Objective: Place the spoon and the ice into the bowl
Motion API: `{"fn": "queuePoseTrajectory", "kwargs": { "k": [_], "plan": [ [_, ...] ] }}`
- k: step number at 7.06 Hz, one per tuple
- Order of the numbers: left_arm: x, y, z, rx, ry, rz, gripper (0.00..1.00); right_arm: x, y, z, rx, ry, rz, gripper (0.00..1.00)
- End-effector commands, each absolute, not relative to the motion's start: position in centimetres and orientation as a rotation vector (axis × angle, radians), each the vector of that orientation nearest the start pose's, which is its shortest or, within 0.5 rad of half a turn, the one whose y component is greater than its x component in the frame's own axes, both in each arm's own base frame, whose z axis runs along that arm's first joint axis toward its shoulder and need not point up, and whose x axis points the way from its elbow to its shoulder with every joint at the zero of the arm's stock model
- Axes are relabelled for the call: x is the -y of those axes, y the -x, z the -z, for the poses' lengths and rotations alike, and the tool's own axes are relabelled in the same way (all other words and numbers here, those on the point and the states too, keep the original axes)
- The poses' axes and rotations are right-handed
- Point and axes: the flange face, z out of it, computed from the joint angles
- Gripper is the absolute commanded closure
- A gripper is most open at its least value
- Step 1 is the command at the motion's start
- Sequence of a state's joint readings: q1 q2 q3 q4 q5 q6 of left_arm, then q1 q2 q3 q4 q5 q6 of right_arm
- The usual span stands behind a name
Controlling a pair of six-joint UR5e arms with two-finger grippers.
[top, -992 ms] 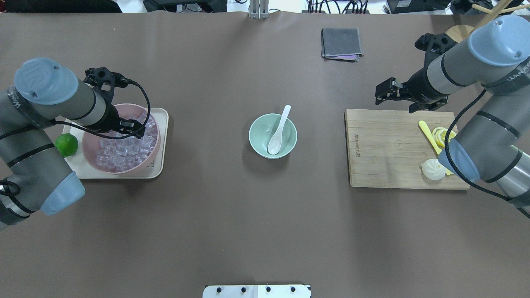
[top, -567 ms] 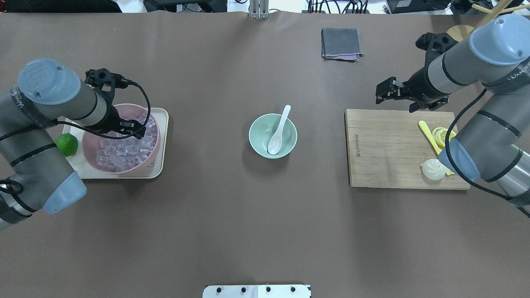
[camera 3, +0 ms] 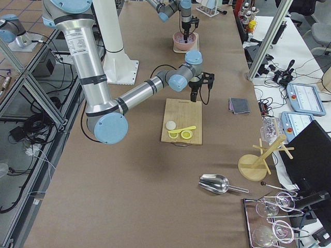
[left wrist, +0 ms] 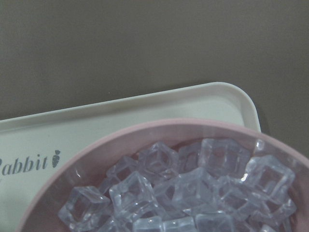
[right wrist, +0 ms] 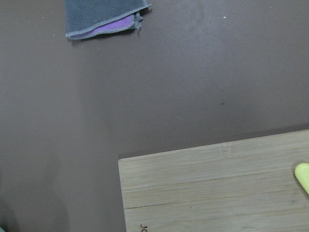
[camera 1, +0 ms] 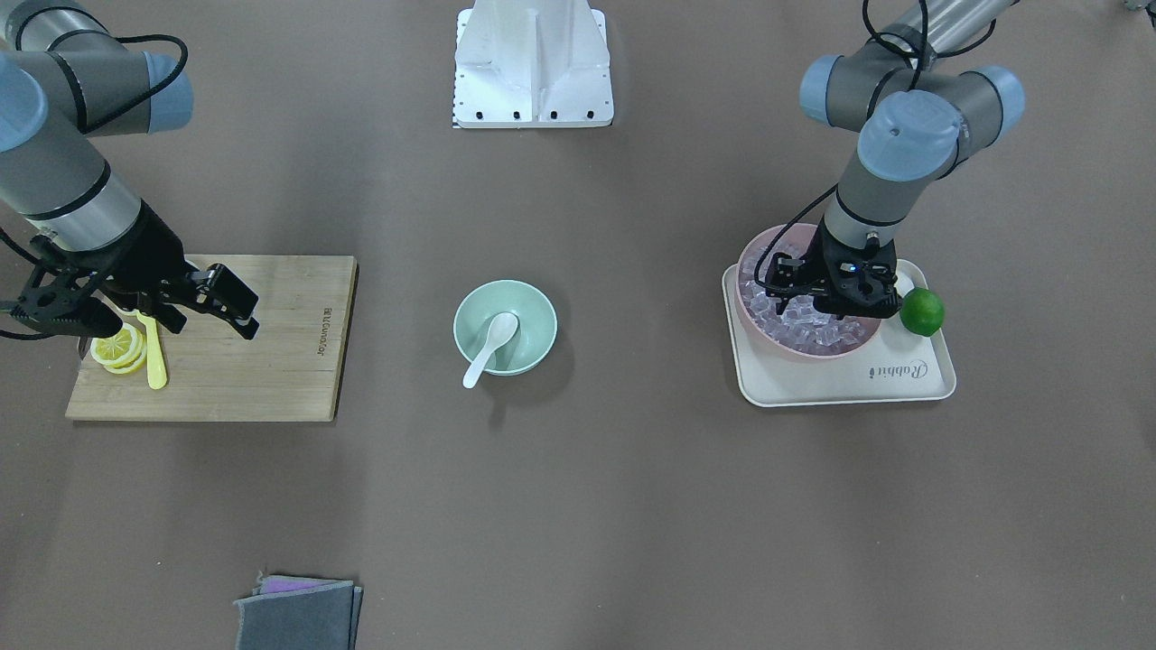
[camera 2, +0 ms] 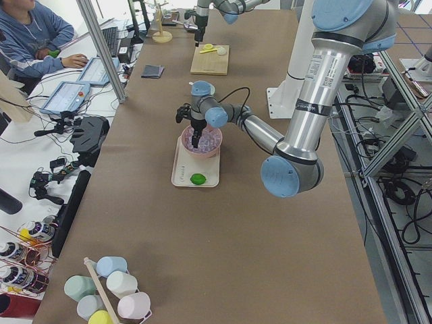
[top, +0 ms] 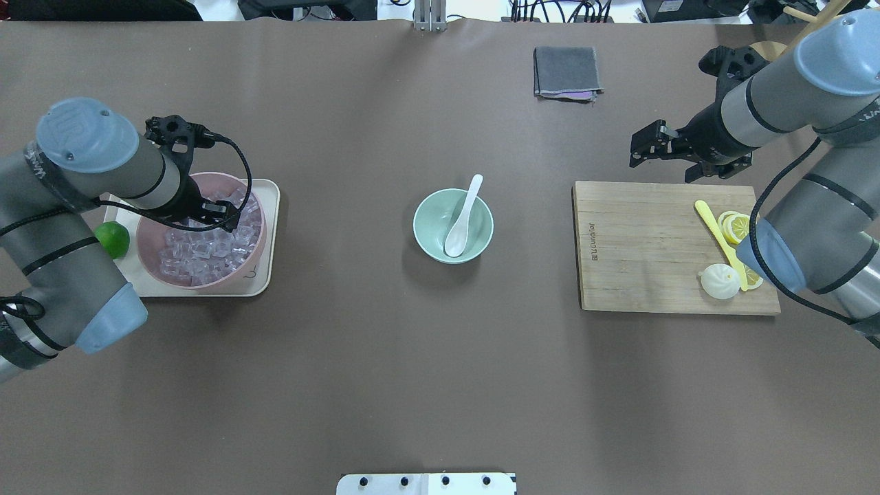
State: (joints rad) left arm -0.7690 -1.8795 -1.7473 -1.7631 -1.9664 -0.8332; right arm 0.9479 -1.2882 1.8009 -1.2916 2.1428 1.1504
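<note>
My left tool (top: 223, 214) hangs low over the pink bowl (top: 148, 254); it is open. The ice (left wrist: 193, 188) lies right beneath it. I'd pinch one cube squarely before carrying it to the bowl (top: 430, 220), where the spoon (top: 462, 220) lies.

A matte mint green is seen on the bowl (top: 421, 214), and plain white on the spoon (top: 462, 220). The ice (left wrist: 193, 188) is shown clear with a faint bluish-lilac tint. The larger bowl (left wrist: 145, 128) is coloured pink, and the tray (left wrist: 120, 113) cream with grey "Rabbit" lettering. The lime (top: 113, 237) is bright green. The table (top: 344, 378) is covered in flat brown. Pale wood grain is shown by the cutting board (top: 639, 247). The knife (top: 711, 223) and the lemon slices (top: 734, 225) are yellow, the bun (top: 718, 282) white, and the cloth (top: 565, 71) grey edged with purple.
</note>
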Motion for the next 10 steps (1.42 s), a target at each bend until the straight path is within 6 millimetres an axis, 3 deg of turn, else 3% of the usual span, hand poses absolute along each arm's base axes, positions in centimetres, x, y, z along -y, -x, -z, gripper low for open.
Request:
{"fn": "queuePoseTrajectory", "kwargs": {
  "k": [1,3,5,7,8,10],
  "plan": [
    [48.9,-37.4,-38.9,-0.775,-0.146,-0.115,1.0,52.5,27.5,-36.6,0.946,-0.06,-0.262,0.0],
    [49.0,-36.9,-37.0,-0.773,-0.147,-0.114,1.0,52.5,27.5,-36.6,0.946,-0.06,-0.262,0.0],
    [50.3,-32.9,-31.2,-0.84,-0.164,-0.094,1.0,52.7,27.3,-36.6,0.946,-0.062,-0.266,0.0],
    [52.8,-35.8,-24.3,-0.905,-0.202,-0.084,1.0,52.6,26.5,-36.7,0.953,-0.056,-0.272,0.0],
    [52.4,-38.9,-20.9,-0.939,-0.196,-0.092,1.0,53.2,24.2,-37.1,0.968,-0.052,-0.255,0.0],
    [51.9,-45.3,-14.4,-0.995,-0.161,-0.079,1.0,54.3,15.8,-41.9,0.967,-0.078,-0.188,0.0]
  ]
}}
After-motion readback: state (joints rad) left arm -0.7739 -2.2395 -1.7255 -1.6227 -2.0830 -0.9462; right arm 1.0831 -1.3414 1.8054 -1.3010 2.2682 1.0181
